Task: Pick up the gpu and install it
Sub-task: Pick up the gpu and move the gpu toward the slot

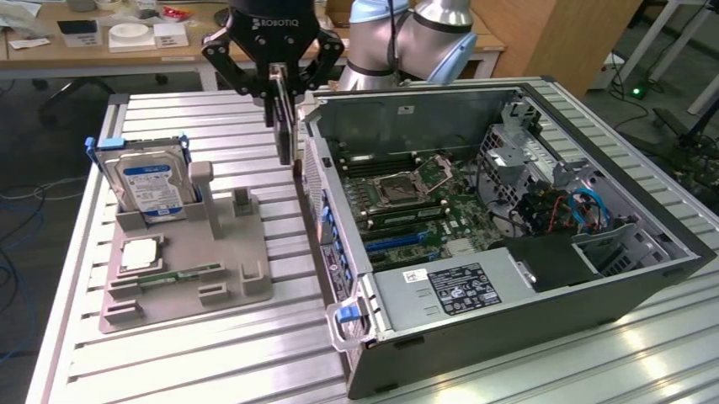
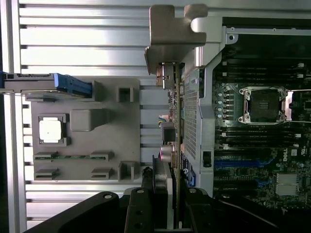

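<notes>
One claw [image 1: 283, 94] on the arm is closed narrowly on the gpu [image 1: 285, 135], gripping the thin card by one end so it hangs on edge, upright, above the counter [image 1: 202, 362]. The card sits in the air between the gray holder [image 1: 214, 252] and the open computer case [image 1: 629, 194], just beside the case's near wall. In the wrist view its silver bracket [image 2: 170, 34] is at the end farthest from the claw [image 2: 167, 213]. A hard drive [image 1: 151, 185] stands upright in the holder, with a square processor chip [image 1: 141, 255] and a narrow memory stick [image 1: 185, 273] standing on its long edge near it
</notes>
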